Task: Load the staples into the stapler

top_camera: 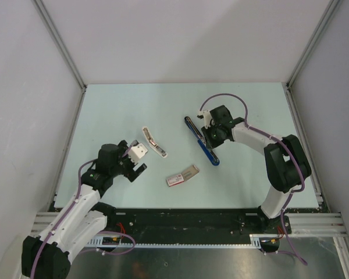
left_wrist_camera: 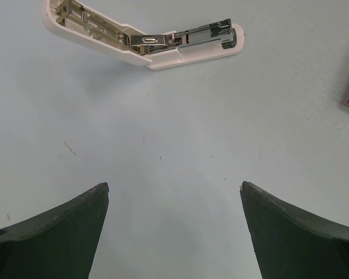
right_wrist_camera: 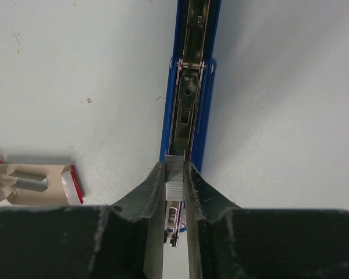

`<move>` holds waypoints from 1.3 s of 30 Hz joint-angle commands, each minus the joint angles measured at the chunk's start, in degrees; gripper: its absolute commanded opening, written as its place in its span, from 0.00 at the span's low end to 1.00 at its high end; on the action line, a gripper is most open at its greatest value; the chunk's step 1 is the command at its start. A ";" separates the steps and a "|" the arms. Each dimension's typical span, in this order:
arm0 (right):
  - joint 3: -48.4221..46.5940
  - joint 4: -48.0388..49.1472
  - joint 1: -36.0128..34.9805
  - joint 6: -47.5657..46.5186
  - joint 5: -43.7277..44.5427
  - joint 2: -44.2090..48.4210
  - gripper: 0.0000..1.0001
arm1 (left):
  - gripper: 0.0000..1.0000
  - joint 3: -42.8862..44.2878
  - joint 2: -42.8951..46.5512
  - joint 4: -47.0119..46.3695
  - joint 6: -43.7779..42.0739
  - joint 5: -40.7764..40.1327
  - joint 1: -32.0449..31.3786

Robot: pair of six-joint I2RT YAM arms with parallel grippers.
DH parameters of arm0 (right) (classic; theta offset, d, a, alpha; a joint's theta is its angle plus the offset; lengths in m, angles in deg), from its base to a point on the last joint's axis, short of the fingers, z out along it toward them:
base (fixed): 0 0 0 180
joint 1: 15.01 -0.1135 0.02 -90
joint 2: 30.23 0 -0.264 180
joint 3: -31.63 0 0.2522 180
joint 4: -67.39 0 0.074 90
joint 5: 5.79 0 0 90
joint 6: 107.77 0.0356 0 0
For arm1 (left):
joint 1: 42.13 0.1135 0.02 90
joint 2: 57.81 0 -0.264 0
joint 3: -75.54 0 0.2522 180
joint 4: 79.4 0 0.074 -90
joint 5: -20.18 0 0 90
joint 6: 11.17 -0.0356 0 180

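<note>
Nearest to me in the top view are the two arm bases and the aluminium rail [top_camera: 192, 221] along the near edge of the bench [top_camera: 134, 110]. The bench top is a pale mint sheet, matte, with a few small specks and scuffs showing in the wrist views. White panels close in the left, right and far sides, with bare metal posts running up at the two far corners.

The left end effector [left_wrist_camera: 174, 192] hovers low over the near-left part of the bench with its fingers spread fully apart and nothing between them. Just beyond it lies a white stapler [left_wrist_camera: 145, 40], hinged open with its metal insides facing up.

The right end effector [right_wrist_camera: 175, 168] is out at centre-right, closed down narrow on the staples [right_wrist_camera: 175, 179], a short silvery strip pinched between the two fingers. It sits directly over the stapler [right_wrist_camera: 189, 87], which lies on the bench running diagonally from far-left to near-right, its blue sides framing the exposed metal channel. The strip lines up with that channel (whether it touches the metal I cannot tell from here).

Between the two arms, nearer the rail, lies the small red-and-white box [top_camera: 182, 176], its grey tray slid partly out. It is near the blue stapler and near the white one.
</note>
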 commanded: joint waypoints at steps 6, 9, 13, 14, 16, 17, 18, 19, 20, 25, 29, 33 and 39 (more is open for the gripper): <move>0.52 2.11 0.41 -0.96 -0.16 0.03 0.13 | 0.99 -0.21 0.69 -1.22 -0.56 0.45 0.42; 0.53 2.24 0.38 -0.96 0.18 0.01 0.13 | 0.99 -0.19 0.70 -1.24 -0.56 0.43 0.40; 0.61 2.27 0.45 -0.99 0.67 -0.20 0.13 | 0.99 -0.17 0.70 -1.22 -0.57 0.47 0.50; 0.57 2.32 0.46 -1.03 0.76 -0.26 0.13 | 1.00 -0.16 0.75 -1.22 -0.58 0.48 0.51; 0.59 2.32 0.44 -1.05 0.83 -0.35 0.13 | 1.00 -0.23 0.74 -1.22 -0.58 0.48 0.51; 0.60 2.35 0.45 -1.05 0.84 -0.38 0.13 | 1.00 -0.24 0.72 -1.22 -0.58 0.49 0.51; 0.61 2.37 0.46 -1.06 0.85 -0.40 0.13 | 1.00 -0.20 0.76 -1.22 -0.53 0.53 0.51; 0.57 2.37 0.46 -1.06 0.85 -0.32 0.13 | 1.00 -0.22 0.73 -1.22 -0.55 0.51 0.51; 0.60 2.38 0.46 -1.01 0.90 -0.32 0.13 | 1.00 -0.23 0.72 -1.26 -0.52 0.50 0.51; 0.65 2.50 0.64 -0.77 1.43 -0.31 0.13 | 0.99 -0.25 0.71 -1.22 -0.51 0.48 0.51; 0.69 2.45 0.71 -0.48 1.71 -0.55 0.13 | 0.99 -0.22 0.74 -1.23 -0.55 0.42 0.50; 0.71 2.42 0.66 -0.36 1.89 -0.84 0.13 | 1.00 -0.23 0.73 -1.26 -0.53 0.42 0.51; 0.71 2.39 0.65 -0.29 1.93 -1.04 0.12 | 0.99 -0.25 0.71 -1.22 -0.55 0.37 0.50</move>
